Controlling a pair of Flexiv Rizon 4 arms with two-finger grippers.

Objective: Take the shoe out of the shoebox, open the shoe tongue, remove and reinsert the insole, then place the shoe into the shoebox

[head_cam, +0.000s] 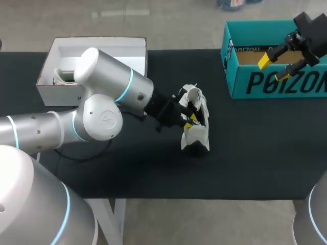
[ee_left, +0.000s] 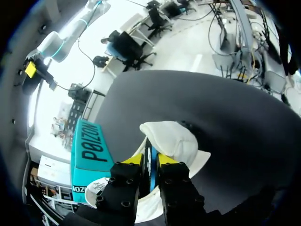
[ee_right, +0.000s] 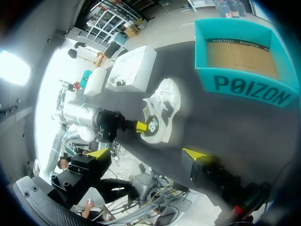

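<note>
Head view: the white shoe [head_cam: 196, 130] sits on the black table [head_cam: 255, 163] just right of the frame's centre, outside both boxes. The left arm comes in from the left edge, and the left gripper [head_cam: 188, 120] is at the shoe's upper part, with a yellow tip showing against the white. The teal shoebox [head_cam: 245, 84] stands open at the upper right, and the right gripper [head_cam: 274, 68] hangs over it with its two yellow tips apart. An open white box [head_cam: 117, 51] sits at the upper left, partly hidden behind the left arm.

Left wrist view: the left gripper [ee_left: 150, 161] has its fingers drawn narrow, one on either side of the shoe's thin blue-and-black insole. The shoe's white body lies just ahead of the tips. The shoebox [ee_left: 91, 153] stands off to one side of the gripper, apart from the shoe.

Right wrist view: the right gripper [ee_right: 146, 154] is spread wide with nothing between its tips. Well ahead of it lies the shoe [ee_right: 162, 106], with the left gripper [ee_right: 138, 126] touching its side. Beyond the shoe stand the shoebox [ee_right: 244, 89] – its brown floor showing – and the white box [ee_right: 134, 66].
</note>
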